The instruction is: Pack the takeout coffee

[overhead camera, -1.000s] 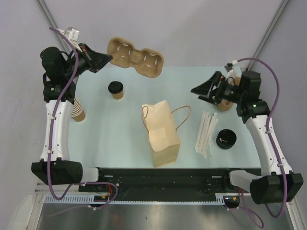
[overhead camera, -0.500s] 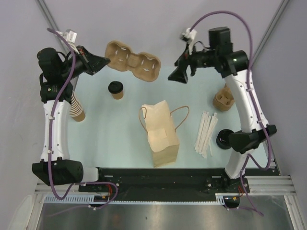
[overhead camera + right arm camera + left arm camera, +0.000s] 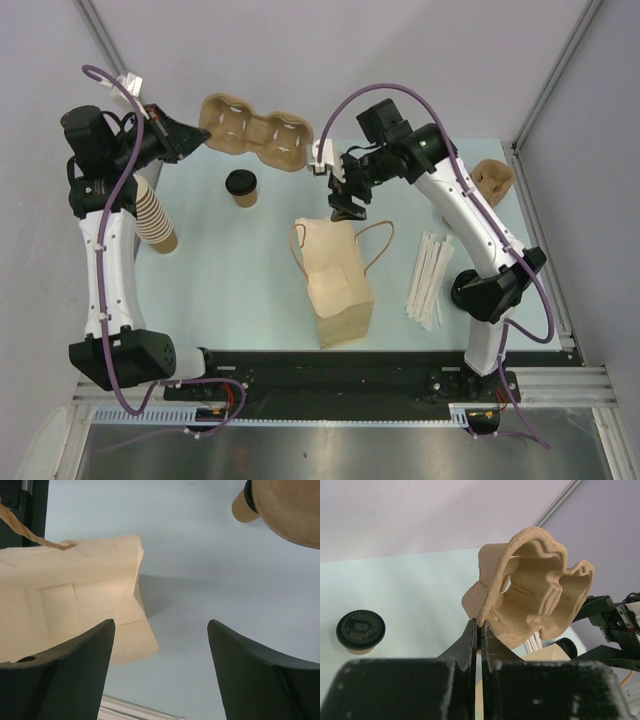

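Two arms reached inward: left tool (image 3: 480, 625) clamped on the raised pulp cup carrier (image 3: 255, 133), right tool (image 3: 160, 645) spread apart, pointing down by the paper bag (image 3: 338, 280).

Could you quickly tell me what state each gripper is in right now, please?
Left gripper: closed, pinching the edge of the cup carrier tray, which it holds in the air.
Right gripper: open, holding nothing, by the paper bag.
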{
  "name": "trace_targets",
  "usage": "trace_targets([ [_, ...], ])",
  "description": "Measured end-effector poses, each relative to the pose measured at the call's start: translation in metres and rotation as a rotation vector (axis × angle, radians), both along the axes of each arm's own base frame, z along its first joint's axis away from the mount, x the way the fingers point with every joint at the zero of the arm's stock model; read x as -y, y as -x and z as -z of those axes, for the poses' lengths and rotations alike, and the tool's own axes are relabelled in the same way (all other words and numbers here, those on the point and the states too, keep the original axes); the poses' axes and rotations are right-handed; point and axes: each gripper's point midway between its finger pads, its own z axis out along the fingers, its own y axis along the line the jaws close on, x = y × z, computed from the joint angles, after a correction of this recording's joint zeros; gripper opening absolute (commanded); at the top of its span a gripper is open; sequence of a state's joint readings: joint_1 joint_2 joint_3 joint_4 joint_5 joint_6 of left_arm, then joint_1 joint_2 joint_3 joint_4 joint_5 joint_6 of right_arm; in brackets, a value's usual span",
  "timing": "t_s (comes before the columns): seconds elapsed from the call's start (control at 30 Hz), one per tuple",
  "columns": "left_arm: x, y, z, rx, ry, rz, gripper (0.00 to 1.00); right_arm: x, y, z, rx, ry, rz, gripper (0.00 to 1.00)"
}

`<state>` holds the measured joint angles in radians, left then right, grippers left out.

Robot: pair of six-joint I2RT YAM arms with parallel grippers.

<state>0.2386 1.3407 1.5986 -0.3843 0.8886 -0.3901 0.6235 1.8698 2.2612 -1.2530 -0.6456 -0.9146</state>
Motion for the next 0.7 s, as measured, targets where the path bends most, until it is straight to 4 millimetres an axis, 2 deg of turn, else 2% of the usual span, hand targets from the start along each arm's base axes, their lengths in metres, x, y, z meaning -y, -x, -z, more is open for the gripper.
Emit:
trace_targets([
  [0.2, -0.001, 0.001, 0.004, -0.011, -0.007, -0.003, 0.0, -0.004, -0.008, 0.027, 0.027, 0.079, -0.054, 0.64],
  [0.23, -0.001, 0.001, 0.004, -0.012, -0.008, -0.003, 0.0, -0.004, -0.008, 0.033, 0.023, 0.093, -0.061, 0.58],
  [0.3, -0.001, 0.0, 0.004, -0.013, -0.009, -0.005, 0.0, -0.004, -0.008, 0.041, 0.015, 0.116, -0.073, 0.52],
  [0.4, -0.001, 0.0, 0.004, -0.012, -0.009, -0.006, 0.0, -0.006, -0.004, 0.048, 0.015, 0.139, -0.096, 0.29],
  [0.43, -0.002, 0.0, 0.004, -0.012, -0.009, -0.009, 0.0, -0.007, -0.002, 0.049, 0.012, 0.145, -0.099, 0.08],
  [0.47, -0.002, -0.001, 0.004, -0.01, -0.01, -0.011, 0.0, -0.008, 0.0, 0.05, 0.014, 0.149, -0.106, 0.0],
  [0.6, -0.007, 0.0, -0.004, 0.02, -0.012, -0.025, 0.0, -0.009, 0.001, 0.05, 0.004, 0.161, -0.093, 0.0],
  [0.7, -0.017, 0.006, -0.02, 0.08, -0.018, -0.055, 0.0, -0.005, -0.006, 0.044, -0.002, 0.152, -0.051, 0.0],
])
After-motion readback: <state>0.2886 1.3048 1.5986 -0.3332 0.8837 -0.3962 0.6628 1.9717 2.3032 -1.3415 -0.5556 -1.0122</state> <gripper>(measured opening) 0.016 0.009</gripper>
